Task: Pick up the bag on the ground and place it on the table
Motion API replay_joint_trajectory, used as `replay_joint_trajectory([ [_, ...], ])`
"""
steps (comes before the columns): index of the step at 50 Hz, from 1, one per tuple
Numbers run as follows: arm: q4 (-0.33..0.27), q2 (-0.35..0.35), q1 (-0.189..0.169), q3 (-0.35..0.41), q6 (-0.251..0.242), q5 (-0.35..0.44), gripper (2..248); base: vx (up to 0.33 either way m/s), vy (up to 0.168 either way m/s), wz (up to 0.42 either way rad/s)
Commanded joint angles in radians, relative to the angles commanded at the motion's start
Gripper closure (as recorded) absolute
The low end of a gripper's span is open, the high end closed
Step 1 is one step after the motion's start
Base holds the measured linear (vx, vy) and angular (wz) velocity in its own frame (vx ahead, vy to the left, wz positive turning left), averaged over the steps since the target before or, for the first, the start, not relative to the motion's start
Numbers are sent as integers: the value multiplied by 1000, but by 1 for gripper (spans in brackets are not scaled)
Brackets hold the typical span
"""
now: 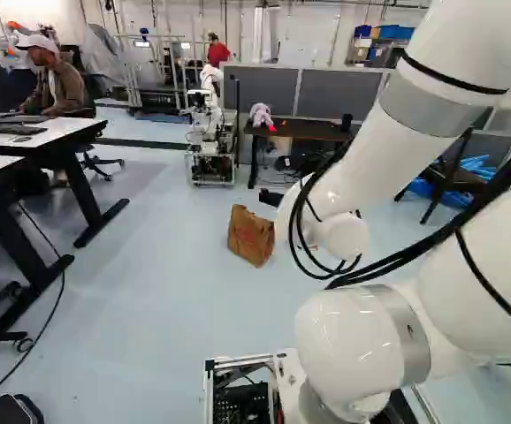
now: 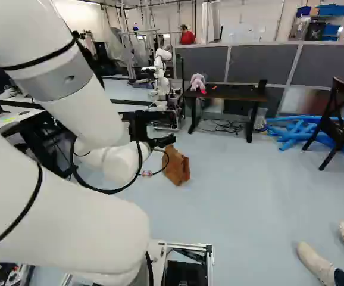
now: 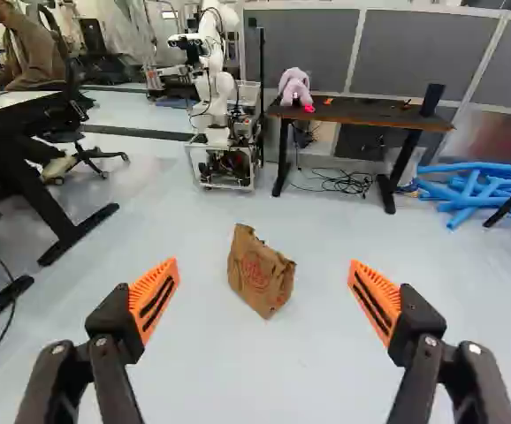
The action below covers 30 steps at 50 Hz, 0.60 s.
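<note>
- One pale blue floor [image 3: 264,380], under everything.
- One dark brown tabletop [image 3: 370,114] on two black legs, beyond the bag.
- One white-armed robot on a wheeled frame [image 3: 218,110], near that tabletop.
- One crumpled brown paper bag [image 3: 257,272], on the floor ahead of the claw [image 2: 155,142], its long axis rising, jagged edge uppermost, broad printed face towards the claw.
- Claw: two fingers spread wide, orange pads [image 3: 154,300] well apart, nothing gripped.
- One pale lilac plush toy [image 3: 295,86], on the tabletop.
</note>
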Motion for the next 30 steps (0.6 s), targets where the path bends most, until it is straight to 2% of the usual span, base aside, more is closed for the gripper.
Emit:
replay_joint_trajectory([
  [15,0,0,0,0,0,0,3,25,0,-3],
  [30,0,0,0,0,0,0,3,87,-1,-9],
])
